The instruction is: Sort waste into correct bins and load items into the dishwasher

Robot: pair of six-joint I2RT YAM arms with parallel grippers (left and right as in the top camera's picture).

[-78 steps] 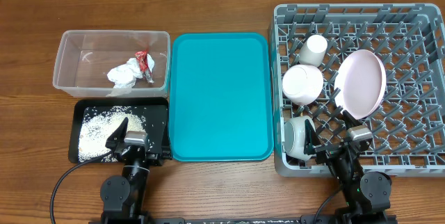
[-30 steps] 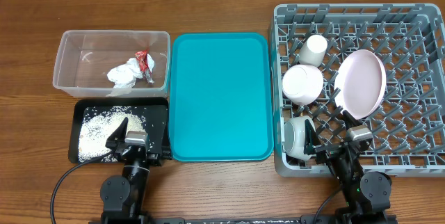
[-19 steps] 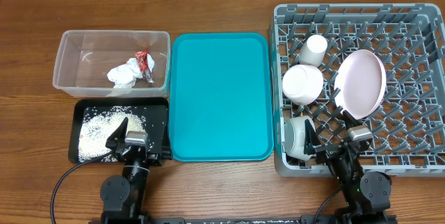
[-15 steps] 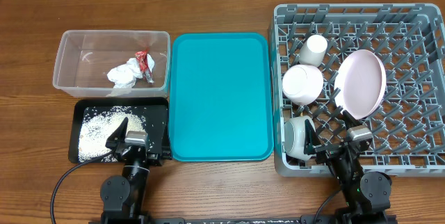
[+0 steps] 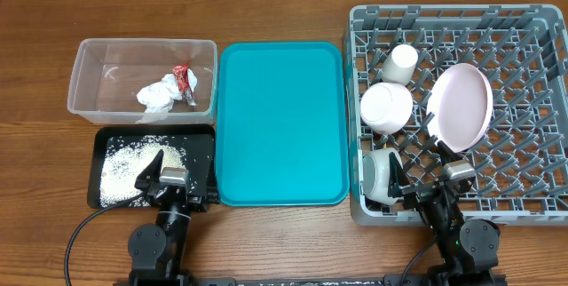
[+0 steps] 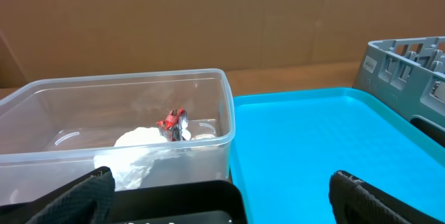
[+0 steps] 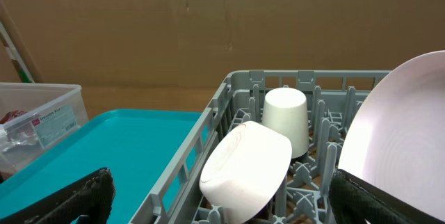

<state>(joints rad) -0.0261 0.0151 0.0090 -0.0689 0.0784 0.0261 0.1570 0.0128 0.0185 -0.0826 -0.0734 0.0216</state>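
Overhead: the rack (image 5: 524, 55), at the table's right edge, holds the plate (image 5: 460, 107) on edge, the cup (image 5: 400, 63) and the bowl (image 5: 386, 107). The napkin (image 5: 158, 95) and wrapper (image 5: 185, 80) lie in the tub (image 5: 142, 43), the rice (image 5: 133, 162) in the black tray (image 5: 202, 148).

Left wrist: the left pincer (image 6: 222, 179) gapes wide and empty, its tips cropped.

Right wrist: the right pincer (image 7: 222, 179) does likewise. The cup stands mouth-down behind the tilted bowl, and the plate is cut off.

Tub (image 5: 99, 55) sits behind shallow tray (image 5: 201, 146) at left, serving tray (image 5: 280, 122) centre, dish rack (image 5: 524, 73) right.
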